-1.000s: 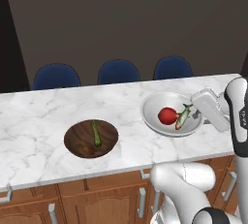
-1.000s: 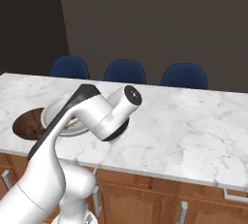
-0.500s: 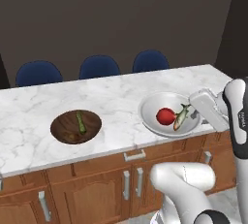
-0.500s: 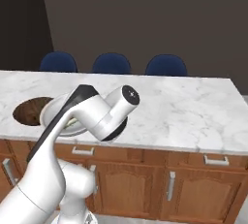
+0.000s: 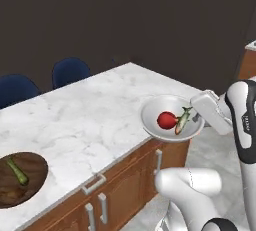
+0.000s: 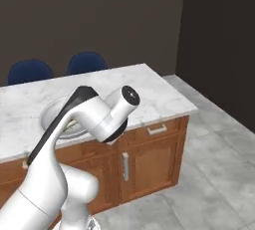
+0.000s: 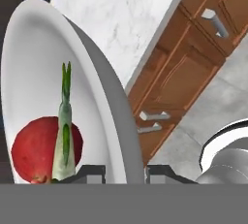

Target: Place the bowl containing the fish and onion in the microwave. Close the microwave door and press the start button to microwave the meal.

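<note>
The white-grey bowl hangs in the air at the marble counter's near corner, partly past the edge. My gripper is shut on its right rim. Inside lie the red onion and the slender grey-green fish, side by side. In the hand view the bowl stands on edge, its rim pinched between my fingertips, with the onion and the fish against its wall. From the right base view my arm hides most of the bowl. The microwave is out of view.
A dark wooden bowl with a green vegetable sits at the counter's left end. Blue chairs stand behind the counter. Wooden cabinets run below it. Grey tiled floor opens to the right of the counter's end.
The whole picture has slid left as the base moved and turned toward the counter's right end. The bowl has stayed in my gripper and now overhangs the corner.
</note>
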Motion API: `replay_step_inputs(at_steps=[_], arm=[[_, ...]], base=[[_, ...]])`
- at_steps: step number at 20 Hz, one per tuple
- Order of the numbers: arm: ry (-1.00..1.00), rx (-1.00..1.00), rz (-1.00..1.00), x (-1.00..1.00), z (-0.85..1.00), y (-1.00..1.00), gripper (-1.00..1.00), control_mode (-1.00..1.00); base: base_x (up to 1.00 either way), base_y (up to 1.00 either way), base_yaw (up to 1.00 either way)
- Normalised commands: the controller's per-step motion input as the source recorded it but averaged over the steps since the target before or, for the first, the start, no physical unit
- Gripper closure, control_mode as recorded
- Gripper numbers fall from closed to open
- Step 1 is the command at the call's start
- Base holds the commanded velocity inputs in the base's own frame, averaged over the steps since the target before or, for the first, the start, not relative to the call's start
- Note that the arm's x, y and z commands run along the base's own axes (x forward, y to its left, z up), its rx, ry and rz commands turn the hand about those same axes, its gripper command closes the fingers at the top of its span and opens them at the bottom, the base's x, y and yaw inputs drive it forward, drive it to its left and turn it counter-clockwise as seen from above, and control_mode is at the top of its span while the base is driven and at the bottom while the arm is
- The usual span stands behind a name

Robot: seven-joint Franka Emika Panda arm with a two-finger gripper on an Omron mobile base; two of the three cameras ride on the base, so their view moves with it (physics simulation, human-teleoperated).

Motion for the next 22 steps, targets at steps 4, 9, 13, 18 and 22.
replay_step_inputs(at_steps=[4,9,13,18,22], arm=[[0.0,0.0,0.0,0.0,0.0,0.0,1.0,1.0],[0.0,0.0,0.0,0.0,0.0,0.0,1.0,1.0],[0.0,0.0,0.0,0.0,0.0,0.0,1.0,1.0],[0.0,0.0,0.0,0.0,0.0,0.0,1.0,1.0],[0.0,0.0,0.0,0.0,0.0,0.0,1.0,1.0]], base=[[0.0,-0.13,-0.8],[0.0,-0.17,-0.79],[0.0,-0.16,-0.78],[0.08,-0.13,-0.77],[0.22,-0.03,-0.75]])
